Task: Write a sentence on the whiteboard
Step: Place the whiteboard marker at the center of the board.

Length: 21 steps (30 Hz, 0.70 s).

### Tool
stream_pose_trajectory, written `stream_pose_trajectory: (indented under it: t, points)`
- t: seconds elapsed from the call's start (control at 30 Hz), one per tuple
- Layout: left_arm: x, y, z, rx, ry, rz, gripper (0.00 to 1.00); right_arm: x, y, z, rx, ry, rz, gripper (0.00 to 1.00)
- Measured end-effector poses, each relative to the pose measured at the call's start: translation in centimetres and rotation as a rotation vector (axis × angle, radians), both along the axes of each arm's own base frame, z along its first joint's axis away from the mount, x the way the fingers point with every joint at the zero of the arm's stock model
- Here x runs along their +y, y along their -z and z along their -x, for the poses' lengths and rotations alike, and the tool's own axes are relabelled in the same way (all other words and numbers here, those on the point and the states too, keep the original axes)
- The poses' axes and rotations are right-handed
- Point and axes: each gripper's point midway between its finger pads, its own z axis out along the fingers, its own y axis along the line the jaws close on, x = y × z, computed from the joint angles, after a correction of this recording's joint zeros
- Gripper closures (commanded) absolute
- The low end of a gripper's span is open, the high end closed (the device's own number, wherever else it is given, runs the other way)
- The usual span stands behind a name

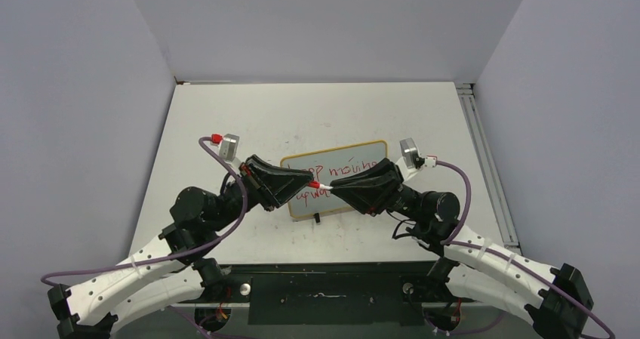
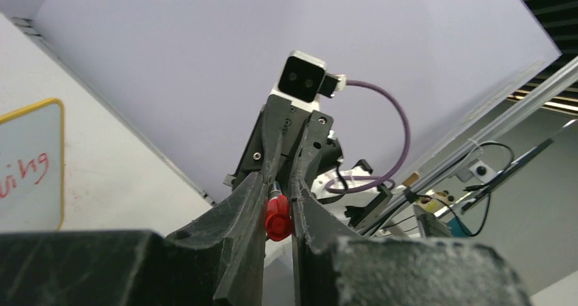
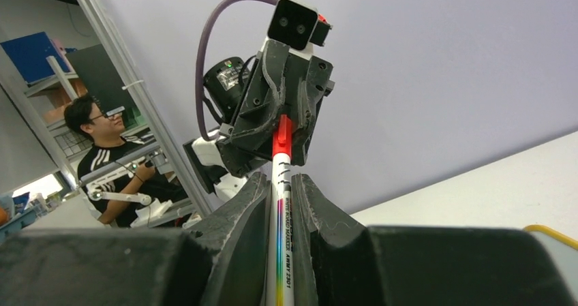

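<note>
The sentence (image 1: 349, 166) is red handwriting in two lines, with its middle hidden behind the grippers. It sits on the whiteboard (image 1: 375, 146), a pale face in a yellow frame, which is on the middle of the table (image 1: 302, 112) just ahead of the arms and turned a little. A small black foot shows at its near edge.

Above the board's left part, a marker (image 3: 281, 245), white barrel with a rainbow stripe, spans between the two grippers. The right gripper (image 1: 336, 186) is clamped tight on the barrel. The left gripper (image 1: 305, 181) is pinched on the red cap (image 2: 278, 217) at the marker's other end. The two grippers face each other tip to tip, nearly touching.

Plain lilac walls (image 1: 317, 22) stand on three sides. A person (image 3: 95, 149) in glasses sits beyond the rig in the right wrist view.
</note>
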Motion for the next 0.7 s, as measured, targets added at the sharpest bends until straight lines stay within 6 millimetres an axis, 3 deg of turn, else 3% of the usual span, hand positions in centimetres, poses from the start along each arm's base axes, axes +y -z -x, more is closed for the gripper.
stream_pose_trajectory:
  t: [0.13,0.23,0.33,0.57,0.7]
  points:
    - [0.1,1.2,-0.7,-0.005,-0.03,-0.096,0.47,-0.2,0.2,-0.6,0.013,0.047,0.038,0.95]
    - [0.2,4.0,-1.4,0.011,-0.043,-0.249,0.23,-0.6,0.3,-1.8,0.039,0.139,0.098,0.95]
    - [1.3,6.0,-3.5,0.033,-0.11,-0.379,0.01,-2.3,-0.1,-2.9,0.06,0.266,0.139,0.95]
    - [4.8,6.1,-7.2,-0.001,-0.26,-0.554,0.04,-8.8,-1.1,-6.6,0.159,0.663,0.235,0.95]
    - [7.3,7.1,-9.4,0.002,-0.359,-0.641,0.04,-12.9,0.4,-9.2,0.272,0.924,0.344,0.95]
